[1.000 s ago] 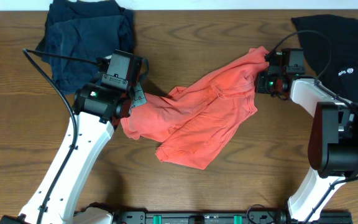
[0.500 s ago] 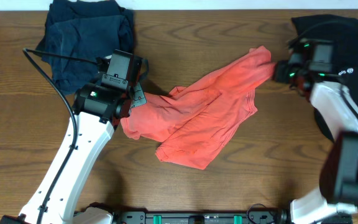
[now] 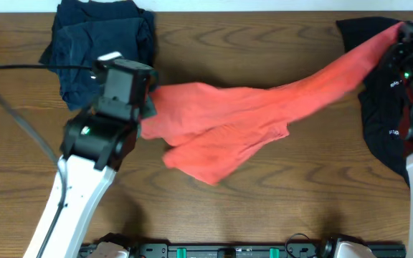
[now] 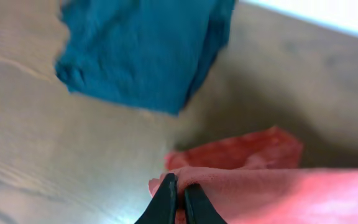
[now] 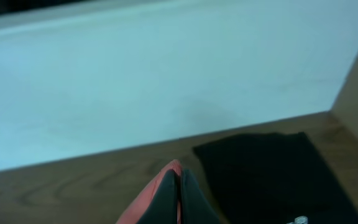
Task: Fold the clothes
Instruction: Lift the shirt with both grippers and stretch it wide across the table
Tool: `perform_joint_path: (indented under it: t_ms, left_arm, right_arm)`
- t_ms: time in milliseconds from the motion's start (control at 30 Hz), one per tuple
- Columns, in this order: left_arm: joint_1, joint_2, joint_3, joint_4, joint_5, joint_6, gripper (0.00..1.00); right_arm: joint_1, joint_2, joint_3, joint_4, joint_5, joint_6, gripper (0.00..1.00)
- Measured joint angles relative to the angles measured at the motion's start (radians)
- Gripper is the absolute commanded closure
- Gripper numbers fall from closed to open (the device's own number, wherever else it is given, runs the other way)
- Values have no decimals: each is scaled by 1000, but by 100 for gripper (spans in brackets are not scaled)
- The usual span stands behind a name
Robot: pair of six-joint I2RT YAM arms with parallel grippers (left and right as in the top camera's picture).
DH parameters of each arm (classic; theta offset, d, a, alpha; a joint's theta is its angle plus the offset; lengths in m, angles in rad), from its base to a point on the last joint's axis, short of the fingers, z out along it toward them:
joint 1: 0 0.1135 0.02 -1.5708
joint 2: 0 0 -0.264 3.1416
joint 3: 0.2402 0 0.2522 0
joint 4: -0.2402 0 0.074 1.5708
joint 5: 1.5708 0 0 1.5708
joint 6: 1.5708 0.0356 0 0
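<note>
soft matt cloth shirt (image 3: 228,115) on smooth grained wooden table (image 3: 278,204).

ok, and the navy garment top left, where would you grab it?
Probably the navy garment at its near right corner: it sticks out over bare table, closest to the left end effector, which is shut on the red shirt. Come down from above, from the table-centre side; the rest is bunched.

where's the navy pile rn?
Overhead view: the navy garments lie bunched at the far-left corner of the table, just beyond the left tool, which is shut on the red-orange T-shirt.
</note>
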Motion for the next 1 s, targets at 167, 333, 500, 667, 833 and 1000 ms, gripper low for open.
perform_joint_path:
  t_ms: [167, 333, 500, 667, 833, 1000]
  left_arm:
    - [0, -85, 4, 95, -48, 44, 94]
    - [0, -155, 6, 198, -68, 125, 94]
    - [0, -247, 6, 241, -69, 157, 94]
    - [0, -343, 9, 262, -69, 161, 94]
    - [0, -403, 59, 262, -69, 169, 94]
    - [0, -421, 159, 263, -69, 175, 94]
  right_arm:
    - [-40, -11, 11, -14, 5, 0, 99]
    - [-96, -11, 87, -63, -23, 0, 99]
    - [-162, -11, 227, -132, -92, 0, 99]
    - [-225, -11, 358, -255, -142, -1, 99]
    - [-294, -11, 480, -368, -188, -5, 99]
    - [-373, -13, 598, -450, -241, -5, 99]
